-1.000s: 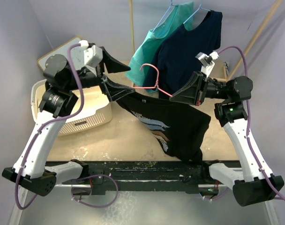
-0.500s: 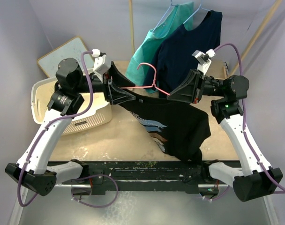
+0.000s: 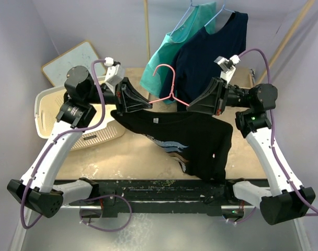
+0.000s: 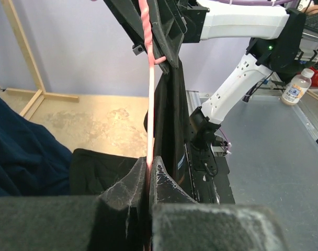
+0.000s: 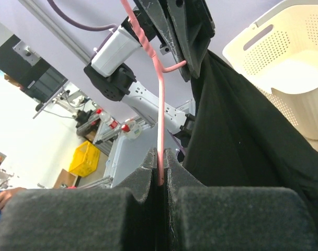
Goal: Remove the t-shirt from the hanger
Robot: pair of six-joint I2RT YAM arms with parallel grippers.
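A thin pink hanger hangs in the air between my two arms, carrying a black t-shirt with a blue and white print. My left gripper is shut on the hanger's left arm. The left wrist view shows the pink wire pinched between that gripper's pads. My right gripper is shut on the hanger's right arm, and the wire runs up out of its closed tips. The shirt drapes down below both grippers onto the table.
A white laundry basket sits at the left under my left arm, with a flat white board behind it. A teal shirt and a navy shirt hang on a wooden rack at the back.
My left gripper came down to the hanger's left arm and shut on it. The shirt's left shoulder now spreads out wider. The right gripper kept its hold.
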